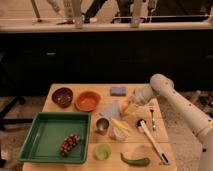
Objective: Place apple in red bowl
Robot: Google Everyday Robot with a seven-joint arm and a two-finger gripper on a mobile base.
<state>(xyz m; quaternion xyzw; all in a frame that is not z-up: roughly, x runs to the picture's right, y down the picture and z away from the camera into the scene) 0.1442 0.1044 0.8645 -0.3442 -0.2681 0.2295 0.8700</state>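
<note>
The apple point(124, 106) is a small orange-red fruit at the middle right of the wooden table, over a pale blue cloth point(111, 108). My gripper point(130, 102) is right at the apple, reaching down from the white arm that comes in from the right. The red bowl point(88, 100) is a shallow bright orange-red bowl, left of the apple and apart from it. Nothing shows inside it.
A maroon bowl point(62, 96) stands left of the red bowl. A green tray point(45, 131) at the front left holds dark grapes point(70, 144). Near the apple are a metal cup point(102, 125), a blue sponge point(118, 90), a yellow item point(120, 128), utensils point(150, 136), a small green bowl point(103, 151) and a green pepper point(135, 160).
</note>
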